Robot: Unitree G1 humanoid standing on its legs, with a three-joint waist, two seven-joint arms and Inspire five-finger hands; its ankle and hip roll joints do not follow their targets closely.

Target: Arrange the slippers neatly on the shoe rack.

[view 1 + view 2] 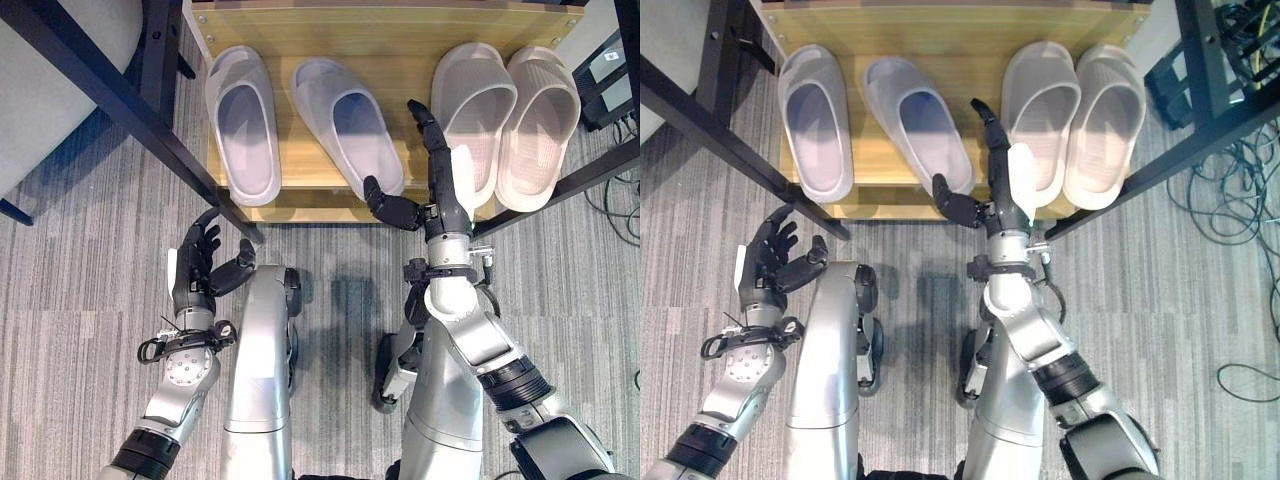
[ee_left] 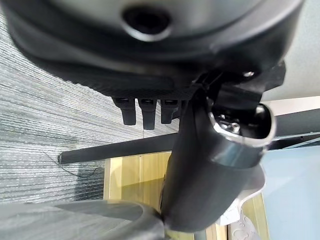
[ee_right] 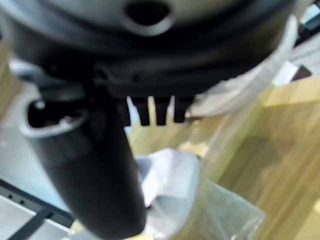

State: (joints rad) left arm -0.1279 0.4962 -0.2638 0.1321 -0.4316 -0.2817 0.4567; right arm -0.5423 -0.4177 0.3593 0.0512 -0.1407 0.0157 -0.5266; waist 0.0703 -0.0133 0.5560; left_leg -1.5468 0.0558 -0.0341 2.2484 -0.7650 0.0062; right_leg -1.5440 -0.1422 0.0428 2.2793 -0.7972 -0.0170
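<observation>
Left eye view: four slippers lie on the wooden shoe rack point(image 1: 390, 40) at 12 o'clock; right robot hand point(image 1: 440, 185) spread wide between the tilted lilac slipper point(image 1: 350, 125) and beige pair point(image 1: 505, 120), empty; left robot hand point(image 1: 195, 265) relaxed open over carpet at 8 o'clock.

Grey striped carpet point(image 1: 80, 300), black frame bars point(image 1: 110, 95), cable tangle point(image 1: 1230, 170) at right.

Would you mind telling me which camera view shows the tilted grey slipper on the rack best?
The left eye view: the tilted grey slipper lies whole, heel end beside the right hand's thumb. The right eye view shows it nearly as well. The right wrist view gives a blurred close piece of a slipper; the left wrist view shows shelf wood.
</observation>
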